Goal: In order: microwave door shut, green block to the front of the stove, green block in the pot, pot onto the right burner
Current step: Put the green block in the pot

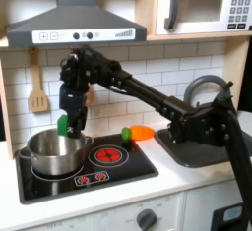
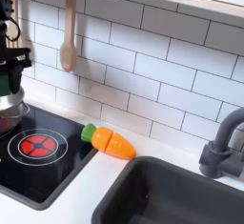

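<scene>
Green block, a cube with no clear long axis, sits pinched in the closed gripper just above the pot.

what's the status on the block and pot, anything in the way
Gripper above pot, shut on green block. Pot on left burner. Right burner bare. Toy carrot right of stove, off the path.

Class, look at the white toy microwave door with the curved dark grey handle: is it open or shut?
Shut. In the first exterior view the white microwave door sits flush with its cabinet, its dark grey handle upright at its left edge.
</scene>
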